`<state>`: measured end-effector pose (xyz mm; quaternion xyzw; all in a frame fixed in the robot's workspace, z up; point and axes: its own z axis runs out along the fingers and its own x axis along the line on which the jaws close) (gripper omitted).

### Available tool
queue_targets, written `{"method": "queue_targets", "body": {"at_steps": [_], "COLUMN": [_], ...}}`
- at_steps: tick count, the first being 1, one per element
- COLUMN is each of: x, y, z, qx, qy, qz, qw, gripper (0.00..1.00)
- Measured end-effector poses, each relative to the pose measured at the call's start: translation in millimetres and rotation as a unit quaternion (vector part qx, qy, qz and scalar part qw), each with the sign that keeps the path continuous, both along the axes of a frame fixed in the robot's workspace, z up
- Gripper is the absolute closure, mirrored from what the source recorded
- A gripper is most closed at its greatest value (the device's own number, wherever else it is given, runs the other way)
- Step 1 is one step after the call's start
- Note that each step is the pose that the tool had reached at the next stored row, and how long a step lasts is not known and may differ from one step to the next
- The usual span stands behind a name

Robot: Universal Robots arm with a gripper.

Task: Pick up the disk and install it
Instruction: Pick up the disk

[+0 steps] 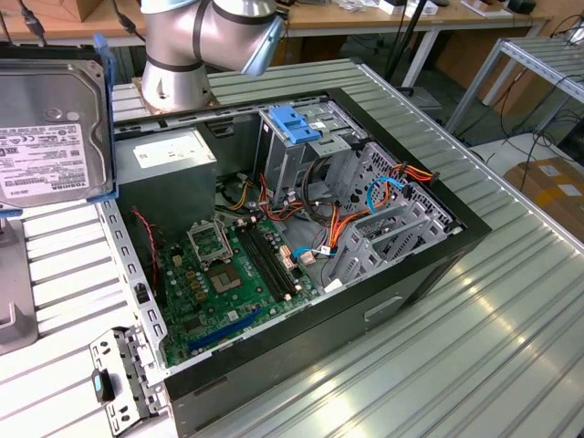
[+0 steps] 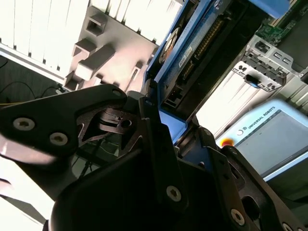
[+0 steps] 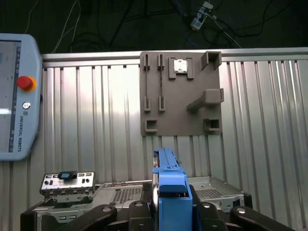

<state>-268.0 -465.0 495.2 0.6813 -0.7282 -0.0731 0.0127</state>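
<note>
Silver-grey, blue-framed flat metal disk, upper left of the exterior view: I am holding it pinched in the gripper, not yet installed.

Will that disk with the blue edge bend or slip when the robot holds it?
Probably no bending: the disk is a flat metal slab, so likely stiff and heavy for its size. Its blue plastic frame looks smooth, so it might slip in the gripper clamping its edges.

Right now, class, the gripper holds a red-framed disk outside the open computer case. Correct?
No: the disk has a blue frame, as the exterior view shows. The gripper does hold it outside the open computer case.
</note>
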Motion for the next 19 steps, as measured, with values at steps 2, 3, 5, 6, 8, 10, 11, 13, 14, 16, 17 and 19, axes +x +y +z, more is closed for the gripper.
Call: {"method": "queue_targets", "body": {"at_steps": [2,3,5,6,8,10,11,13,14,16,17,19], "x": [5.0,7.5,13.8,16.6,21.1,27.0,30.5,35.9,38.1,43.7,47.8,53.8], "y": [-3.6,-5.5,-10.3,-12.4,-15.9,-20.4,-23.1,-27.6,-29.4,-34.0,-37.3,-42.1], "z": [0.0,-0.1,-0.2,-0.2,-0.3,-0.3,-0.4,-0.5,-0.5,-0.6,-0.7,-0.7], "qx": [0.0,0.0,0.0,0.0,0.0,0.0,0.0,0.0,0.0,0.0,0.0001,0.0], "qy": [0.0006,0.0009,0.0017,0.0021,0.0027,0.0034,0.0038,0.0045,0.0048,0.0055,0.006,0.0068], "qz": [0.0,0.0,0.0,0.0,0.0,0.0,0.0,0.0,0.0,0.0,0.0,0.0], "qw": [1.0,1.0,1.0,1.0,1.0,1.0,1.0,1.0,1.0,1.0,1.0,1.0], "gripper": [0.63,0.63,0.63,0.63,0.63,0.63,0.63,0.63,0.63,0.63,0.63,0.63]}}
